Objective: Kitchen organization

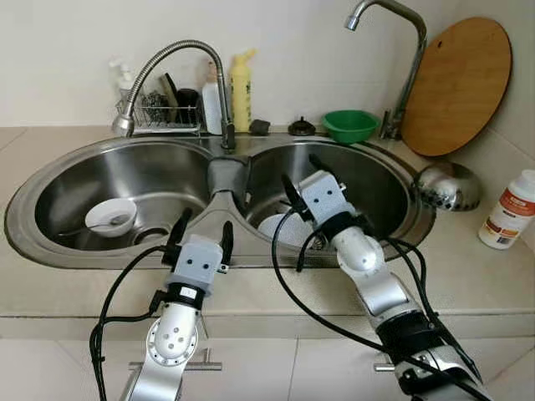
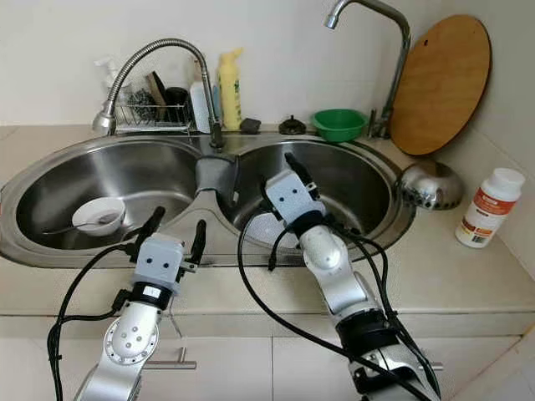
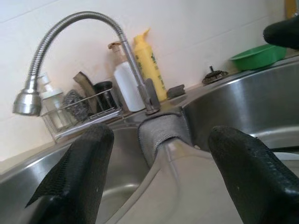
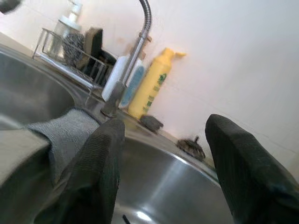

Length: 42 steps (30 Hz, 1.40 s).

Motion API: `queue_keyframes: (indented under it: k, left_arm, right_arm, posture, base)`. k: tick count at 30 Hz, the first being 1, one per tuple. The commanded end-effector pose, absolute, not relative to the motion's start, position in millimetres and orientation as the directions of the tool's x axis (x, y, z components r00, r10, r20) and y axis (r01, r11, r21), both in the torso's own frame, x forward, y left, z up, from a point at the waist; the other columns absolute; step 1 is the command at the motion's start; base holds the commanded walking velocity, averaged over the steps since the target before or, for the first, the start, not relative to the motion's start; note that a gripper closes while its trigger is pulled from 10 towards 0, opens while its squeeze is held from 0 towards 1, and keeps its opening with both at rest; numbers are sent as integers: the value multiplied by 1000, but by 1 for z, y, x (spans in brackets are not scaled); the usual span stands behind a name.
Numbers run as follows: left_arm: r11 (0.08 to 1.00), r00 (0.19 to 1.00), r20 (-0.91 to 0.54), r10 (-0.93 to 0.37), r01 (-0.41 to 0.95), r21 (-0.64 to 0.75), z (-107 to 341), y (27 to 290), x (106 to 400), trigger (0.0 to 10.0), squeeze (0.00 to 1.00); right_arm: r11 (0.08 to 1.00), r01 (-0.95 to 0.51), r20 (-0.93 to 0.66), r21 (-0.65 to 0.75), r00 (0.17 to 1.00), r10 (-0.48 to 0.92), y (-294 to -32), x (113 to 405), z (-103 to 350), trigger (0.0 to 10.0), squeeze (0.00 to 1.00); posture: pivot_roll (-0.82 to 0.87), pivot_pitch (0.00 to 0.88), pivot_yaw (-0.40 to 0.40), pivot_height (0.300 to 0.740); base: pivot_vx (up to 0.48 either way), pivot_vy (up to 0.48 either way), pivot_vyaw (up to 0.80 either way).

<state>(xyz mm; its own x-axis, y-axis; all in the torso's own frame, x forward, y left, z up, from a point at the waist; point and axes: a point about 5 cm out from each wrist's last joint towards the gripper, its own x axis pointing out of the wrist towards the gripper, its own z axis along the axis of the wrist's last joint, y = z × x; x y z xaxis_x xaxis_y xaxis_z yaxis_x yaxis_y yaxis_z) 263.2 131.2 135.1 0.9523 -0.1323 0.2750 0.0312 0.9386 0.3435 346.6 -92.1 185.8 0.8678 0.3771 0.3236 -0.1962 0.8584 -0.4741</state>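
Observation:
A steel double sink (image 1: 100,261) lies before me. In its left basin sits a white bowl (image 1: 110,215) with a spoon in it. A white plate (image 1: 277,230) lies in the right basin, partly hidden by my right arm. A grey cloth (image 1: 224,174) is draped over the divider between the basins. My left gripper (image 1: 205,224) hovers open over the sink's front rim, pointing toward the divider, with nothing between its fingers (image 3: 79,172). My right gripper (image 1: 299,169) is open above the right basin, over the plate, and also holds nothing.
Behind the sink stand a wire rack (image 1: 163,113) with scrubbers, a yellow bottle (image 1: 241,90), a green bowl (image 1: 350,125) and two faucets (image 1: 167,60). A round wooden board (image 1: 458,83) leans at the right wall. A steel bowl (image 1: 447,185) and a white jar (image 1: 508,210) stand on the right counter.

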Motion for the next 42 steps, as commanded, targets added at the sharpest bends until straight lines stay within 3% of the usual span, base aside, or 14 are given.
queue_keyframes:
  k: [1,12,32,42]
  left_arm:
    - [937,953,274,-127,25,347,136,135,263,10000,0]
    - [937,945,299,-136,25,348,140,134,263,10000,0]
    - [946,909,401,-116,-22,324,161,136,265,10000,0]
    - [941,903,411,-123,-26,338,161,135,262,10000,0]
  right_arm:
    - [864,-181,392,-470,834,388,-86,342,197,10000,0]
    - [916,-107,517,-388,797,312,-90,337,213,10000,0]
    - [937,-146,541,-318,784,306,-87,328,219,10000,0]
    - [945,-151,482,-289,830,280,-94,325,204,10000,0]
  posture:
    - [-5,0,5,740]
    - [2,0,2,740]
    - [-9,0,5,740]
    - [-10,0,-1,740]
  base:
    - [0,454,0]
    - [0,468,0]
    - [0,466,0]
    - [0,29,-480]
